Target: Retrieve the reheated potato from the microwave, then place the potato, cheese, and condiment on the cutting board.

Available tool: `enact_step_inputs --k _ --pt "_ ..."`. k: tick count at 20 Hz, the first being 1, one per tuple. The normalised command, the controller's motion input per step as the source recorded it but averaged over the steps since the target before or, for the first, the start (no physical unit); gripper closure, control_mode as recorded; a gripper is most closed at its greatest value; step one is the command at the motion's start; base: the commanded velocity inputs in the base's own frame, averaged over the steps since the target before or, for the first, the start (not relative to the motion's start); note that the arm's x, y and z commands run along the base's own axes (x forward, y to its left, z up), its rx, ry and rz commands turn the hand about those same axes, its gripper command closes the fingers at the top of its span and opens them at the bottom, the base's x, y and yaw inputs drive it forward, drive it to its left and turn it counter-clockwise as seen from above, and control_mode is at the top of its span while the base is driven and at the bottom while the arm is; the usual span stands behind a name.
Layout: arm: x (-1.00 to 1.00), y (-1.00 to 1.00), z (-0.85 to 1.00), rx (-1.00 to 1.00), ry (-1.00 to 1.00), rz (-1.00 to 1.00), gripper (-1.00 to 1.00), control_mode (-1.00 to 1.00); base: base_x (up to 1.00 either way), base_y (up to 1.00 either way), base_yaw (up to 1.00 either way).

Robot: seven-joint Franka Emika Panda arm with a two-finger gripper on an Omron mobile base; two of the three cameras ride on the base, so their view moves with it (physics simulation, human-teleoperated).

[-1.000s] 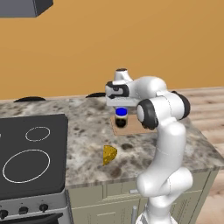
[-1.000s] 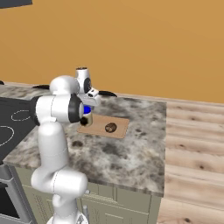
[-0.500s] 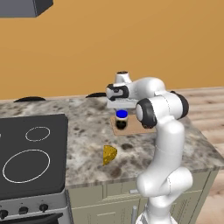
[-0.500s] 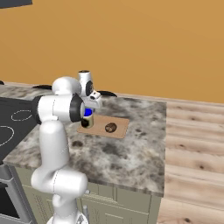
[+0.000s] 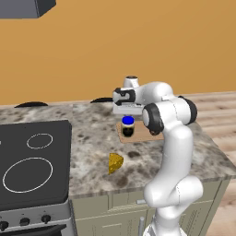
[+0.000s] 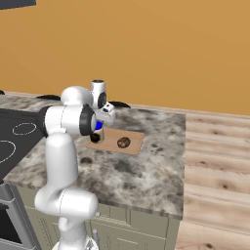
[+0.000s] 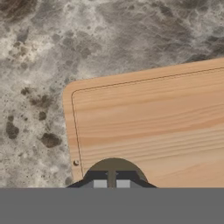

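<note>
1. The white arm rises from its base at the counter's front edge, its lower links stacked upright.
2. At the dark-jointed elbow it folds and reaches forward over the counter, the forearm running roughly level.
3. The wrist turns the hand downward, so the gripper (image 5: 127, 115) points straight down at the surface below.
4. In the right base view the gripper (image 6: 100, 128) is partly hidden behind the arm's own upper link.
5. In the hand view the two dark fingertips (image 7: 99, 181) rise close together at the bottom, only a narrow gap between them, closed on a jar whose blue lid sits just under the hand in the left base view.
</note>
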Motion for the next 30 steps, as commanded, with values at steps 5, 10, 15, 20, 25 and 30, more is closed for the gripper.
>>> enact_step_inputs --k 5,10,15,20,25,30 --pt "0.01 0.00 -0.16 0.02 0.00 0.00 -1.00 -1.00 0.00 0.00 0.00" --pt "0.17 -0.04 0.01 0.00 0.00 0.00 -1.00 -1.00 0.00 0.00 0.00" --pt "0.23 -0.02 0.22 0.00 0.00 0.00 -1.00 -1.00 0.00 0.00 0.00" --pt "0.11 0.05 0.42 -0.01 0.00 0.03 -1.00 -1.00 0.00 0.00 0.00" --pt "-0.16 0.07 0.46 -0.07 -0.01 0.13 -1.00 -1.00 0.00 0.00 0.00" --pt "-0.56 0.11 0.19 -0.03 0.00 0.09 -1.00 -1.00 0.00 0.00 0.00"
